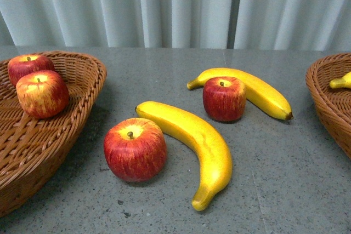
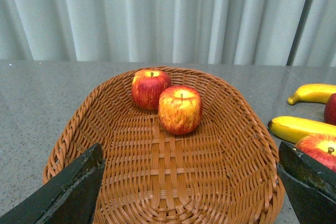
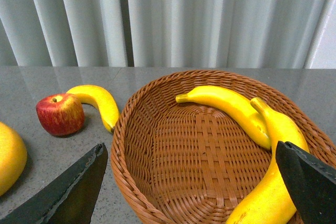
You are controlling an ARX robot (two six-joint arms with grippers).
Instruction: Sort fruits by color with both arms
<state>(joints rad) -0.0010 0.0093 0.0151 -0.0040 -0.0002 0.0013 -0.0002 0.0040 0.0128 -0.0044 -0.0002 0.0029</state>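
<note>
Near apple (image 1: pixel 135 149) and near banana (image 1: pixel 192 141) are lying just beside each other on the grey table (image 1: pixel 285 190). Far apple (image 1: pixel 224 98) is sitting right in front of far banana (image 1: pixel 258 91). Two more apples (image 1: pixel 42 93) are resting in the left basket (image 1: pixel 33 146), two more bananas (image 3: pixel 226 106) in the right basket (image 3: pixel 199 145). Left gripper (image 2: pixel 190 150) and right gripper (image 3: pixel 191 148) are hanging over their baskets, fingers spread wide, gripping nothing.

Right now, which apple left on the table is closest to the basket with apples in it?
The apple beside the front banana, just right of the left basket. The other loose apple sits farther off, by the back banana.
</note>
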